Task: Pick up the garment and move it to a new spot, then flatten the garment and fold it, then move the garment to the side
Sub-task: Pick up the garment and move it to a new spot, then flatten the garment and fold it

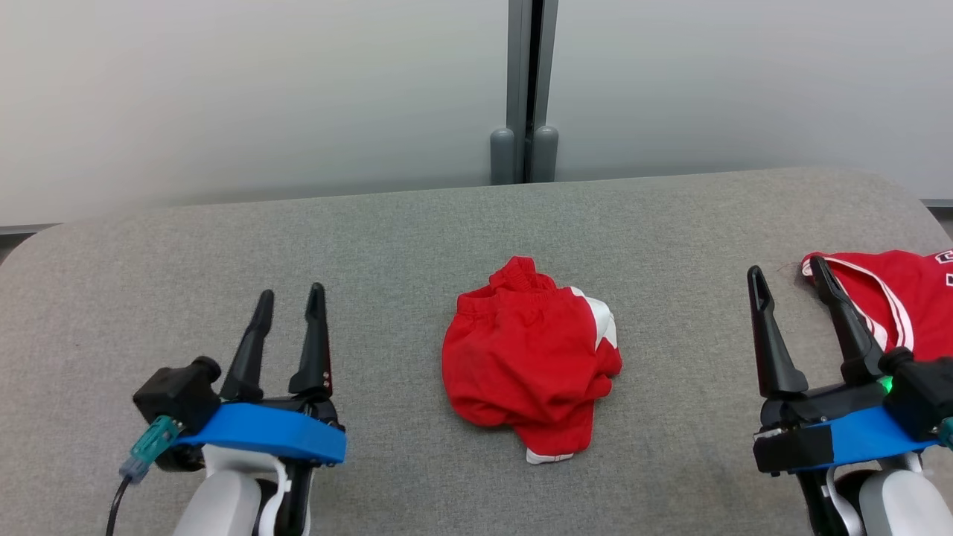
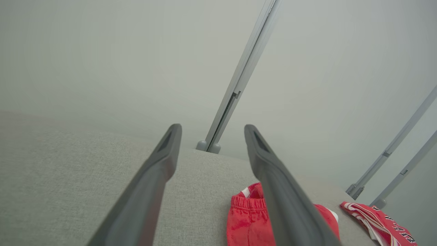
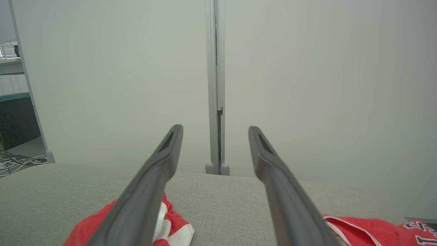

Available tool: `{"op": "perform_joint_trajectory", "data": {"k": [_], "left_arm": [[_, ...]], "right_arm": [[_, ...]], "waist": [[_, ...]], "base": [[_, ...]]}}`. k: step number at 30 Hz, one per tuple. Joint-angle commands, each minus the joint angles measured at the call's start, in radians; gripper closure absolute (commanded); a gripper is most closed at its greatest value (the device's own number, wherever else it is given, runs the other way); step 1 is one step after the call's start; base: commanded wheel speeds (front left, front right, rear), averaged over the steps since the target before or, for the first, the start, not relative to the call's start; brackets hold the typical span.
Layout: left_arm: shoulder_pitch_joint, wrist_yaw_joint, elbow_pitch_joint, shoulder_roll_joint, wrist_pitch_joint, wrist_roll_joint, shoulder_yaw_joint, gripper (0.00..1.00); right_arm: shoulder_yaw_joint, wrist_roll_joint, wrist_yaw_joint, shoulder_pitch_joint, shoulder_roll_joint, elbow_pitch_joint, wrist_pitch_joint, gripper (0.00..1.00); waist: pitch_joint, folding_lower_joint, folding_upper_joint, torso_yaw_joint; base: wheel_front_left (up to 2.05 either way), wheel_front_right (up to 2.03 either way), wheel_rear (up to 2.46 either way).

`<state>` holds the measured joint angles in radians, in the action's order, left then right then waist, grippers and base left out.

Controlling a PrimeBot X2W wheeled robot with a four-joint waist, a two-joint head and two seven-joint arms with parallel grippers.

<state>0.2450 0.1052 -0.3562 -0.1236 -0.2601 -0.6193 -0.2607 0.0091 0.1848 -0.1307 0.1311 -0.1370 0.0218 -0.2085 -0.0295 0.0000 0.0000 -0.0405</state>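
Observation:
The garment (image 1: pixel 528 357) is a crumpled red piece with white trim, lying in a heap in the middle of the grey fabric-covered table (image 1: pixel 372 238). My left gripper (image 1: pixel 290 292) hovers at the lower left, open and holding nothing, well to the left of the heap. At the lower right my right gripper (image 1: pixel 786 266) is open and likewise holds nothing. In the left wrist view the garment (image 2: pixel 247 218) lies partly behind the right finger of the left gripper (image 2: pixel 212 127). The right wrist view has the garment (image 3: pixel 82 232) at the lower left, behind the left finger of the right gripper (image 3: pixel 215 127).
A second red piece with white stripes and lettering (image 1: pixel 908 298) lies at the table's right edge, just beyond my right gripper's fingers. Pale partition panels with a grey post (image 1: pixel 525 89) stand behind the table's far edge.

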Motion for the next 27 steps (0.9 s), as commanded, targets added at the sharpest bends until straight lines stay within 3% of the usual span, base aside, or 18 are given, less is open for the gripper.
{"op": "perform_joint_trajectory", "data": {"k": [1,11,27], "left_arm": [[-0.038,-0.014,0.040,-0.007,-0.005,0.052,0.036,0.00],[-0.169,-0.053,0.082,-0.040,-0.006,0.256,0.123,0.00],[-0.168,-0.050,0.038,-0.070,-0.006,0.306,0.168,0.00]], "right_arm": [[-0.001,0.003,0.000,-0.020,0.005,0.002,0.004,0.00],[-0.023,0.008,0.000,-0.066,0.028,0.071,0.008,0.00],[-0.024,-0.017,0.000,-0.066,0.052,0.163,0.003,0.00]], "waist": [[0.004,0.0000,0.0000,0.001],[0.015,0.0000,0.0000,-0.012],[0.003,0.0000,0.0000,-0.019]], "base": [[0.00,0.00,0.00],[0.00,0.00,0.00],[0.00,0.00,0.00]]}}
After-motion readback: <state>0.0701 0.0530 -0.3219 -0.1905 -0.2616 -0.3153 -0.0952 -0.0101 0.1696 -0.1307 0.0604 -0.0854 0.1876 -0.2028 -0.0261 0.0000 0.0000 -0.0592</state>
